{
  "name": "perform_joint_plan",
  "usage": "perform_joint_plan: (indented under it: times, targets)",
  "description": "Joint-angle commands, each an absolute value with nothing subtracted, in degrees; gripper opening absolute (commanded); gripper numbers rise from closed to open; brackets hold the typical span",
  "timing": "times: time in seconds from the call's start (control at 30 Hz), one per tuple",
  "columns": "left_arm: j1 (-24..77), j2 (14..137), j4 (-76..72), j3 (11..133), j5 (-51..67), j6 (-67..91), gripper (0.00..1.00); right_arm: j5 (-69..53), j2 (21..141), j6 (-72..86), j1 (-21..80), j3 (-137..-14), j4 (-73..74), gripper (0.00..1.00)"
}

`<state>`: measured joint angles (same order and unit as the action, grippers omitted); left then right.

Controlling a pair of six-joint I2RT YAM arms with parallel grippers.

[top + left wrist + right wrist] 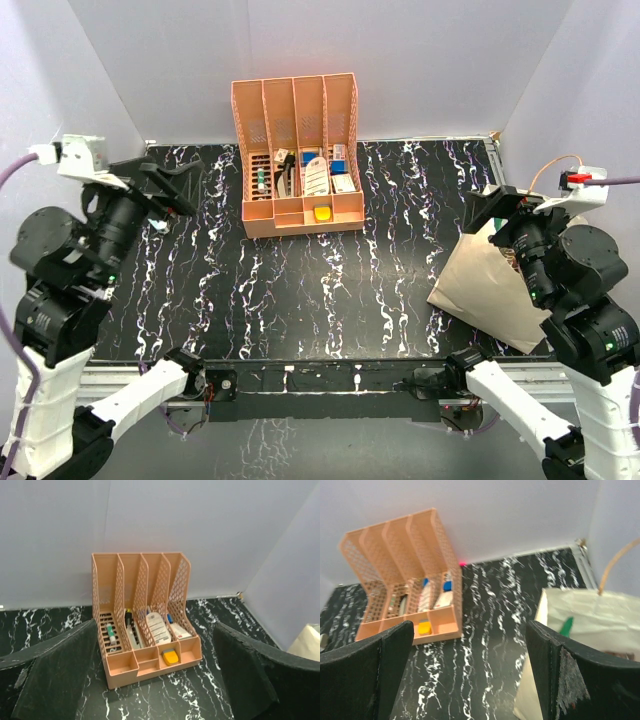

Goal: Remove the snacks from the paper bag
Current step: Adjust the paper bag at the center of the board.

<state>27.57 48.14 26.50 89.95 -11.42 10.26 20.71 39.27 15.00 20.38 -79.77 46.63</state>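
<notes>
The tan paper bag (480, 285) stands tilted at the table's right side, partly hidden behind my right arm. In the right wrist view the paper bag (592, 612) shows its open top, with a thin brown cord handle (615, 565) and the tip of a green packet (566, 626) poking out. Part of another, reddish-brown snack shows inside. My right gripper (490, 207) is open and empty, held above the bag's left edge; its point in the right wrist view (470, 627) lies over bare table. My left gripper (172, 190) is open and empty, raised at the far left, and in the left wrist view (155, 630) it faces the organizer.
A peach slotted organizer (297, 160) with small boxes and bottles stands at the back middle against the white wall; it also shows in the left wrist view (145, 630) and the right wrist view (405, 580). The black marbled table (330, 290) has white walls on three sides.
</notes>
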Motion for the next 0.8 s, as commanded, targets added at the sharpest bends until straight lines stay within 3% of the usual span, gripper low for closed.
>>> perform_joint_plan:
  times: [0.0, 0.43, 0.77]
  targets:
    - [27.81, 49.27, 17.94, 83.79, -15.05, 8.88, 0.98, 21.64, 40.43, 18.45, 14.75, -79.86, 51.35, 0.98]
    - [29.44, 49.06, -1.26, 59.75, -15.35, 8.48, 0.98, 13.20, 38.31, 17.99, 3.73, -73.94, 52.72, 0.98]
    - [32.51, 47.31, -8.95, 52.95, -17.12, 7.54, 0.98, 10.45, 44.63, 21.29, 1.89, -74.67, 48.66, 0.98]
